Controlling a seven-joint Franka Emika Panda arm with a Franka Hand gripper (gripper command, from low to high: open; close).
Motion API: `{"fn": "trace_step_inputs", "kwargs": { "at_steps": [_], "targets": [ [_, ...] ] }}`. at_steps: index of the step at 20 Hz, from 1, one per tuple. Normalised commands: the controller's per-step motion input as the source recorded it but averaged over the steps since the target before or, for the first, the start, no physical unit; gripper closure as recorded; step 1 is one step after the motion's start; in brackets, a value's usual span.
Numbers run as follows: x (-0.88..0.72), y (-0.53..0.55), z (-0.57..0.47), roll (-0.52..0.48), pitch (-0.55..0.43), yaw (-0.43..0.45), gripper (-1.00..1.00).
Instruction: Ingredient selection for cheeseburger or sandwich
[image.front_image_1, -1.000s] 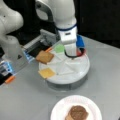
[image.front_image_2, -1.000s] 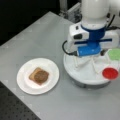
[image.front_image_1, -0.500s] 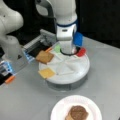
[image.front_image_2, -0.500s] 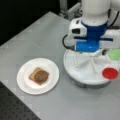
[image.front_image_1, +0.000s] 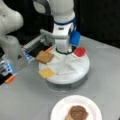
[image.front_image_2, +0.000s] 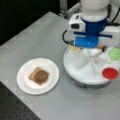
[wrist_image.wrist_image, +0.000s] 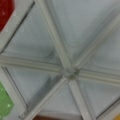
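Note:
My gripper hangs over the hub of the round white divided tray, close above it. In both front views the wrist hides its fingers. The tray holds a brown toast slice, a yellow-orange cheese square, a red disc and green lettuce. The wrist view looks straight down on the tray's hub, with the red disc and lettuce at its left edge and no fingers in it. A toast slice topped by the dark round patty lies on the white paper plate.
A second white robot base and a dark box stand at a front view's left, beside the tray. The grey table ends in a black perforated board at a front view's bottom left.
The arm has shifted only slightly above the tray's middle. The food pieces on the tray and plate lie where they were.

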Motion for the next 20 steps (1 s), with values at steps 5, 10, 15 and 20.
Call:
{"fn": "trace_step_inputs", "kwargs": {
  "at_steps": [5,10,15,20],
  "targets": [
    [-0.05,-0.05,0.12,0.047,0.096,-0.151,-1.0],
    [-0.1,-0.09,0.09,0.069,0.075,-0.152,-1.0],
    [-0.19,-0.19,0.08,0.163,0.067,-0.117,-1.0],
    [-0.21,-0.19,0.04,0.263,0.039,-0.077,-1.0]
  ]
}}
